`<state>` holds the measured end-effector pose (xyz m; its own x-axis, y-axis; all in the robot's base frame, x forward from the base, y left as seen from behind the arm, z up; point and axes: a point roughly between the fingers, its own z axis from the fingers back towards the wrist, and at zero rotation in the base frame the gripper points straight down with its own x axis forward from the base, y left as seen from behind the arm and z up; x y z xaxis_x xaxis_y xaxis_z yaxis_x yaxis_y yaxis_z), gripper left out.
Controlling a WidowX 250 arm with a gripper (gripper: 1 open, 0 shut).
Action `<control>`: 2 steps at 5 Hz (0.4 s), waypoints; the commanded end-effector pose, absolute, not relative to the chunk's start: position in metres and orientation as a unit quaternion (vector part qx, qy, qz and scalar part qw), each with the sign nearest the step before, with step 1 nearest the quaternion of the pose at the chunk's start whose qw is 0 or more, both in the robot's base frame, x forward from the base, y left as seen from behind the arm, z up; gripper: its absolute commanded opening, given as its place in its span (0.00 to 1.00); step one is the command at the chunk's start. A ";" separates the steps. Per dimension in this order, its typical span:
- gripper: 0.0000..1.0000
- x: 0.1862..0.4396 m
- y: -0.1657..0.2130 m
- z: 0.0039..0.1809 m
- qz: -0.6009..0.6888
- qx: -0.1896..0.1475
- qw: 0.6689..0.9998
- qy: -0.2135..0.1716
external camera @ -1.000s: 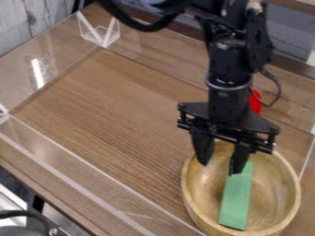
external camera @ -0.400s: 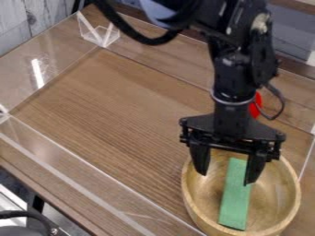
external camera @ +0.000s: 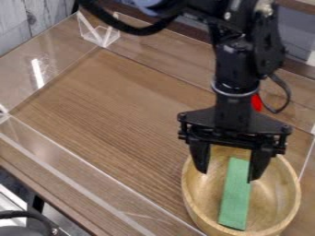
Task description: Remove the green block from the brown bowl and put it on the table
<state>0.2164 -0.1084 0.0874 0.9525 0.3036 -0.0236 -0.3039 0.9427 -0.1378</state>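
Item: gripper. Black, two-fingered, pointing straight down from the arm. Fingers spread wide apart, nothing between them. Against the earlier views, the spread has grown from fairly narrow to its widest, and the fingers have turned slightly about the vertical and shifted a little toward the right, so they now straddle the upper end of the block rather than standing to one side of it.

Item: green block. Flat green bar, lying slanted inside the bowl, its upper end directly below and between the fingertips, its lower end reaching toward the near rim. Unmoved across the views. Not gripped; whether the fingertips touch it cannot be told.

Item: brown bowl. Round wooden bowl directly under the gripper, fingertips dipping within its rim.

Item: table. Wood-grain surface, open to the left of and beyond the gripper.

Status: the widening and turning read as lining up for a grasp across the block's narrow width. Block not yet taken; lowering, closing, lifting and setting down on the table all remain.
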 end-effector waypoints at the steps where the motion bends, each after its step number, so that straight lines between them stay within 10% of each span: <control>1: 1.00 0.226 -0.113 0.107 0.184 -0.086 0.979 -0.030; 2: 1.00 0.226 -0.113 0.103 0.171 -0.086 0.981 -0.025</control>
<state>0.2189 -0.1094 0.0898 0.9383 0.3451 -0.0216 -0.3446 0.9281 -0.1408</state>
